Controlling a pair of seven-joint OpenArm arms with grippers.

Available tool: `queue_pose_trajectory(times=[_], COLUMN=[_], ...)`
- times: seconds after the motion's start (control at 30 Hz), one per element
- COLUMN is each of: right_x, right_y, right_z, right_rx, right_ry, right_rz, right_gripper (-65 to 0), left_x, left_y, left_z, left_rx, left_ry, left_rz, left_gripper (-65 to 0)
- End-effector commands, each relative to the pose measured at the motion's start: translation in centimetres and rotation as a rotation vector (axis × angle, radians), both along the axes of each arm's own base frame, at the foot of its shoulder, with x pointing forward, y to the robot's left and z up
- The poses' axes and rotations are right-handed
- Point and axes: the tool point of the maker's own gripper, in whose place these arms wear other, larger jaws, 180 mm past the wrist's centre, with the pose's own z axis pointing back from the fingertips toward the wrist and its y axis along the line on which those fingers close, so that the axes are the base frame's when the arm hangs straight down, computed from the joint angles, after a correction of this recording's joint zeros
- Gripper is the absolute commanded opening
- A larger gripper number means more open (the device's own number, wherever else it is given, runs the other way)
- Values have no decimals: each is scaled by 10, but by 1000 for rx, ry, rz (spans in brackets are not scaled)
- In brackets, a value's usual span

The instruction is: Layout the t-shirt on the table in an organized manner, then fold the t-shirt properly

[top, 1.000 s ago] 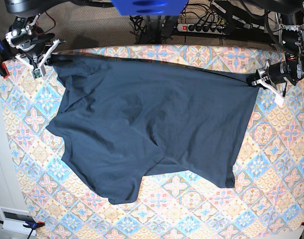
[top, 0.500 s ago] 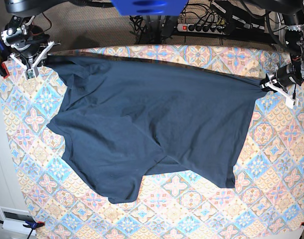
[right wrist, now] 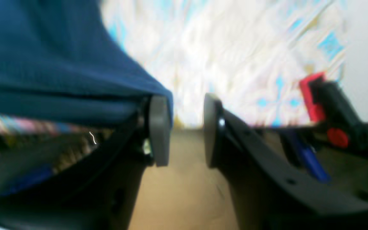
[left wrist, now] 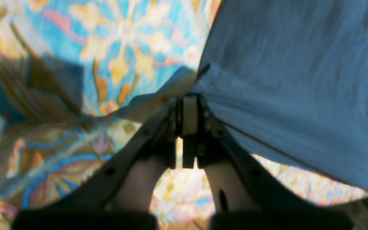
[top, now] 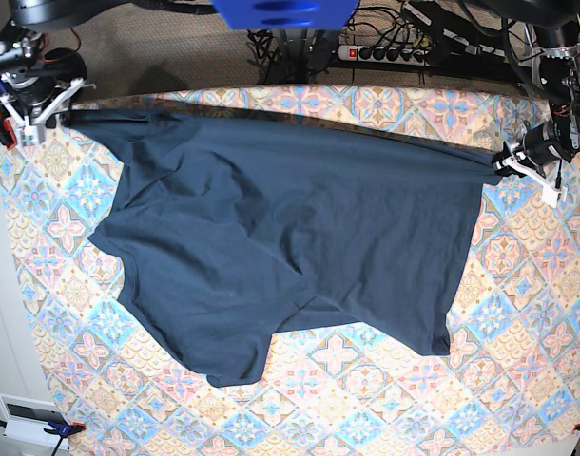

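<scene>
The t-shirt [top: 290,237], plain dark navy, is lying spread across the tabletop [top: 518,313], which is wearing a cloth of pastel blue, pink and cream diamond tiles. Its upper edge is stretching almost straight between the two grippers at the far corners. The left gripper [top: 518,161], at the right side of the base view, is pinching the shirt's corner; in the left wrist view its jaws are pressing together on the fabric's edge [left wrist: 203,83], with the cloth fanning away to the right. The right gripper [top: 29,109], at the left side of the base view, is standing partly open. In the right wrist view a clear gap is showing between its pads, and the navy cloth [right wrist: 59,64] is draping over the outer side of one pad [right wrist: 159,129] rather than sitting clamped between them. A red clamp [right wrist: 318,99] is showing at the tabletop's edge beside it.
</scene>
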Motion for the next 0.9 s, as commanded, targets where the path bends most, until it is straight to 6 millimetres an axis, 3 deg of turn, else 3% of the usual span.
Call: queue_pose_trajectory(times=[0.0,0.37,0.7,0.87], right_x=[-5,-6,-13,-10], right_y=[-12,-16,12,11], right_z=[8,9,-10,-10], right_rx=[-33,-44,-12,-17], right_ry=[-1,31,122,113], right_rz=[-26,-15,112,109], right_gripper=[-489,-484,-484,-484], left_x=[9,10,11,21], left_y=[18,18,21,-10], left_z=[14,15,20,43], left_rx=[56,57,68,13], left_ry=[-46,-49,-55,-98], left_rz=[18,19,8,-79], left_gripper=[-618,-618,-619,-618])
